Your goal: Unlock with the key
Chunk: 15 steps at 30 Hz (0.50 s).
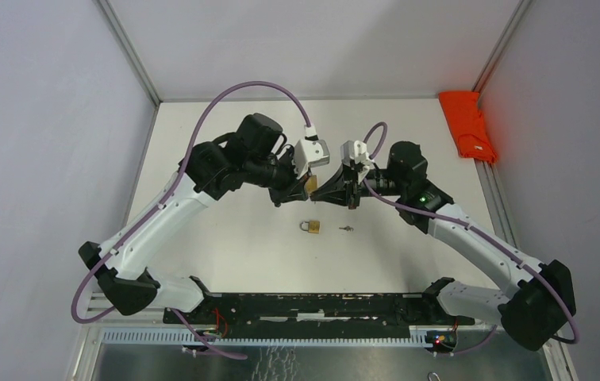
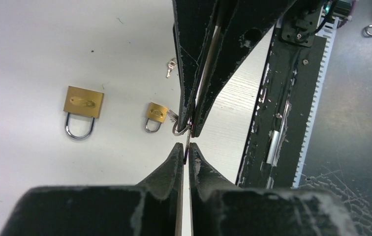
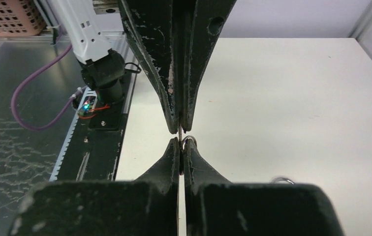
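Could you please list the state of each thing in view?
Held key: raised, pinched at both ends.
Left gripper: shut on the held key.
Right gripper: shut on its ring end.
Loose key: lying flat, untouched.
Padlock beside loose key: shackle closed, lying flat.
Other padlock: shackle closed, lying flat.

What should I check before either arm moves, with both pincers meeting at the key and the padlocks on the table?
1. Grip of left pincer on the key: ok, shut on it.
2. Grip of right pincer on the same key: ok, shut on it.
3. Only one pincer holding, so the key can travel: not ok, both grip it.
4. The small padlock and large padlock lying free on the table, shackles looking closed: ok.
5. Which padlock this key fits: cannot tell.
6. The loose key out of the way: ok, it lies on the table apart from the pincers.
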Available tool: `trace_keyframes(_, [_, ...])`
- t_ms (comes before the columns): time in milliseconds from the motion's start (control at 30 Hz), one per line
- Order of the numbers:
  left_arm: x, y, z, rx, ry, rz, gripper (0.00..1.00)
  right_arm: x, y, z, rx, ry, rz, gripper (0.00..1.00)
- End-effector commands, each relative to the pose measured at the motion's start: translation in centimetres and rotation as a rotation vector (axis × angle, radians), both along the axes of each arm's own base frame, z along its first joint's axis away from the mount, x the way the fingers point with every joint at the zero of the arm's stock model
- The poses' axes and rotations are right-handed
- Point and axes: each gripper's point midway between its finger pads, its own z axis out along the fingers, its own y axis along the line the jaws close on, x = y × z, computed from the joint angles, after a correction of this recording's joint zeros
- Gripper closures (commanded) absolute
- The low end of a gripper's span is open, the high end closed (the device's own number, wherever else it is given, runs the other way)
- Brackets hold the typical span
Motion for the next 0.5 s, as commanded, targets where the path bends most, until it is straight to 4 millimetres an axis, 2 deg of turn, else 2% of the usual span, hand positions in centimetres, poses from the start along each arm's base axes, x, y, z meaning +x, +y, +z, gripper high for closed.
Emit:
trace_keyframes(0, [-0.1, 0.0, 1.9, -0.057, -0.049, 0.01, 0.85, 2.8, -0.8, 1.5, 0.005, -0.017, -0.185, 1.0])
trace_keyframes(233, [1.2, 1.1, 4.4, -0.106, -0.174, 0.1, 0.7, 3.6, -1.6, 1.5, -0.012, -0.004, -0.26, 1.0])
trace_keyframes(367, [2.8, 2.2, 5.4, -0.114, -0.253, 0.2, 0.69, 3.7, -1.9, 1.8, -0.015, 0.002, -0.278, 1.0])
trace_keyframes(467, [4.6, 3.0, 5.6, -0.11, -0.312, 0.304, 0.74, 4.6, -2.7, 1.3, -0.038, 0.021, -0.336, 1.0])
